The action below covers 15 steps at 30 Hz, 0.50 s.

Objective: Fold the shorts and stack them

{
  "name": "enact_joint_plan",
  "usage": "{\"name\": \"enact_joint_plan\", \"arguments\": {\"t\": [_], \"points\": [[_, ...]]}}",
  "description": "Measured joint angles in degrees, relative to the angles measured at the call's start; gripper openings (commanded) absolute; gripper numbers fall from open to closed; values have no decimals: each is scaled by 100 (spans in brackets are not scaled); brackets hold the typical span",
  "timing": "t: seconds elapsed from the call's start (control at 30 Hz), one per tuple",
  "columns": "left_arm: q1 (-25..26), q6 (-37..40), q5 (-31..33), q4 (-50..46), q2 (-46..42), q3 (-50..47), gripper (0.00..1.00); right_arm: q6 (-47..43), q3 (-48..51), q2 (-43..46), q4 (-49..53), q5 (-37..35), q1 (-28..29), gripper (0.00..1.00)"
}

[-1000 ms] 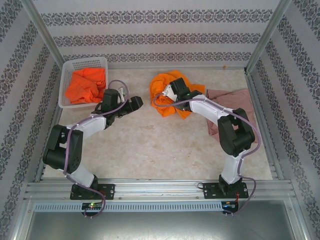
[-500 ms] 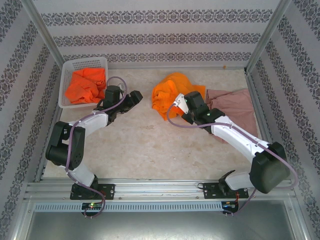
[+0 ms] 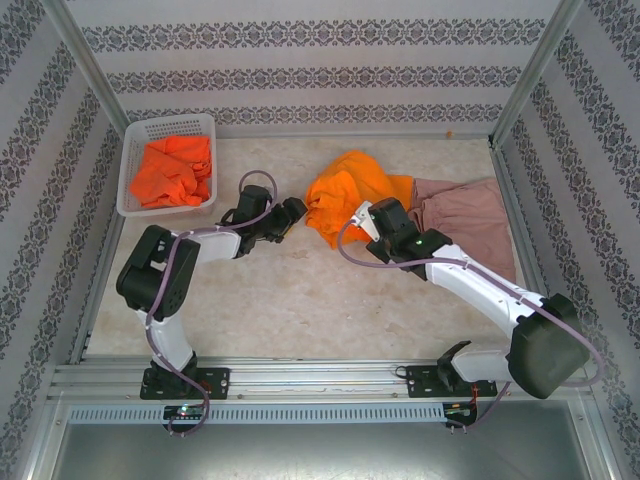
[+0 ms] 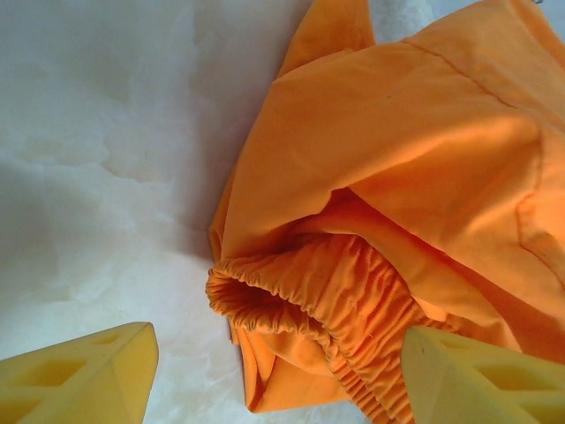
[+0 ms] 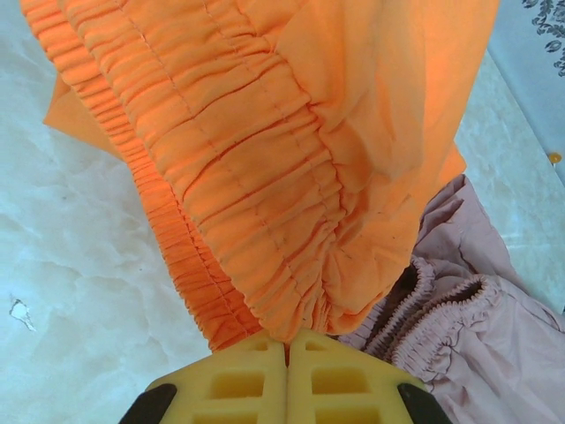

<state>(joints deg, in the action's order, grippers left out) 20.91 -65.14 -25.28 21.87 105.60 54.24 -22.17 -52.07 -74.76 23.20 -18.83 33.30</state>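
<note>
Cloth, soft, light and floppy: the orange shorts (image 3: 345, 195) lie bunched on the desk (image 3: 300, 300), touching the pink shorts (image 3: 470, 215). The right fingers (image 5: 238, 384) are clamped on the elastic waistband (image 5: 221, 177). The left fingers (image 4: 79, 380) gape wide beside its free end, probably the firmest hold.

Orange shorts (image 3: 345, 195) lie crumpled at mid-table, their right edge touching dusty pink shorts (image 3: 470, 225) spread beside the right wall. The left gripper (image 3: 294, 212) sits just left of the orange pair and the right gripper (image 3: 364, 216) at its near edge. More orange shorts (image 3: 175, 170) fill a white perforated basket (image 3: 126, 185) at far left.
</note>
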Motion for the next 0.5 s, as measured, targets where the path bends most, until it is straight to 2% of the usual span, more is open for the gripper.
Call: {"name": "enact_joint_plan", "arguments": {"t": [0.17, 0.5], "points": [[11, -116, -138, 39, 181, 68, 72, 11, 0, -46, -24, 0, 35, 0], [87, 319, -319, -214, 844, 874, 64, 107, 0, -153, -37, 2, 35, 0]]}}
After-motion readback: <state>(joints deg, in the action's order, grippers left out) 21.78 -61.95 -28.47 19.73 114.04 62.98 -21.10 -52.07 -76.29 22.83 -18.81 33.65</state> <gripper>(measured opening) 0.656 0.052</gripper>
